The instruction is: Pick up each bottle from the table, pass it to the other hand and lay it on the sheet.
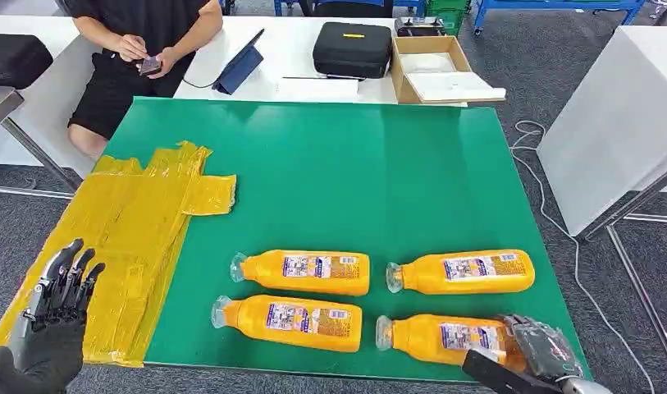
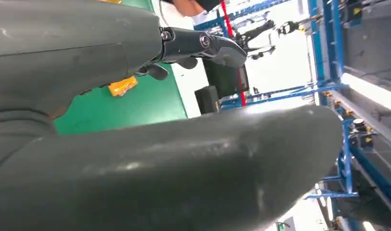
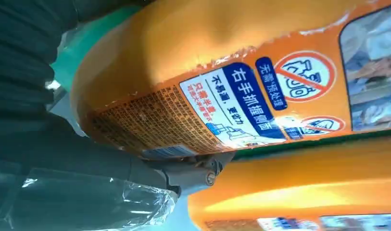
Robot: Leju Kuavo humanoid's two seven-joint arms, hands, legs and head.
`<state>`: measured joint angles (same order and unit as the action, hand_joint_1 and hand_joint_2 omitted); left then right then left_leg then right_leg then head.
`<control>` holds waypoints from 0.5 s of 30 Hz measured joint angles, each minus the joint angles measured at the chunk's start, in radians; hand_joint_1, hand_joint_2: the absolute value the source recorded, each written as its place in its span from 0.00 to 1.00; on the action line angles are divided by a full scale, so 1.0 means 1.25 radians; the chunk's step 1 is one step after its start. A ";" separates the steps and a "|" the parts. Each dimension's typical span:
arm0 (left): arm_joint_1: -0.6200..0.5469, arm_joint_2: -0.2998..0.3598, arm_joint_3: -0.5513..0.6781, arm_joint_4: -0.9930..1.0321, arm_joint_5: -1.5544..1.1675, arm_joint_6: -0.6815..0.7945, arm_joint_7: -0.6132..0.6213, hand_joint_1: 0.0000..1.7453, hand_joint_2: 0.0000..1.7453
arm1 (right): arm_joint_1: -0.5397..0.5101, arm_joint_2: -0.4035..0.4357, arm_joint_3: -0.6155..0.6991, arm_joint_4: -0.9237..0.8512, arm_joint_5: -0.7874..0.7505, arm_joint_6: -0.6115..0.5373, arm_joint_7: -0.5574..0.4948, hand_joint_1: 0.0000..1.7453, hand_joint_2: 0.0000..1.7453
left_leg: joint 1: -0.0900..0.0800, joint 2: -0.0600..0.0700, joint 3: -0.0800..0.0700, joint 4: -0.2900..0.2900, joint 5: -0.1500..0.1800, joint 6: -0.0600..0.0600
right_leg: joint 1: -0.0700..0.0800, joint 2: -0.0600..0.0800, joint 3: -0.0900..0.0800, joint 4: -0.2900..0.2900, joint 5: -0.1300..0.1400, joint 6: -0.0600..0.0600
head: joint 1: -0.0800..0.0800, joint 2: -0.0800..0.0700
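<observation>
Four orange bottles lie on the green table: far left, far right, near left and near right. My right hand lies over the base end of the near right bottle, which rests on the table. One of its fingers runs between that bottle and the far right one. My left hand hovers with fingers spread and nothing in it over the near end of the yellow sheet at the table's left side.
A person sits behind the table's far left corner, holding a phone. On the white table beyond are a tablet, a black case and an open cardboard box. A white table stands to the right.
</observation>
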<state>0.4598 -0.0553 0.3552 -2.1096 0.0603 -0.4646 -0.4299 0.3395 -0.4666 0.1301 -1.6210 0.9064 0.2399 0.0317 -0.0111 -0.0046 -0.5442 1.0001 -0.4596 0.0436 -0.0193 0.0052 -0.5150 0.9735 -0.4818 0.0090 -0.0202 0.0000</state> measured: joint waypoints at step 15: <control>0.010 0.000 0.009 -0.004 0.000 -0.005 -0.002 0.00 0.00 | 0.053 -0.008 -0.009 -0.074 -0.008 0.002 -0.001 1.00 1.00 | 0.000 0.000 -0.002 0.000 0.000 0.000 | 0.000 0.000 -0.002 0.000 0.000 0.000 | 0.000 0.000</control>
<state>0.4720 -0.0557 0.3658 -2.1149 0.0607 -0.4711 -0.4318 0.4060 -0.4765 0.1194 -1.7132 0.8968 0.2419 0.0309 -0.0112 -0.0047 -0.5466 0.9999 -0.4593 0.0436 -0.0193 0.0053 -0.5176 0.9735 -0.4818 0.0090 -0.0202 0.0000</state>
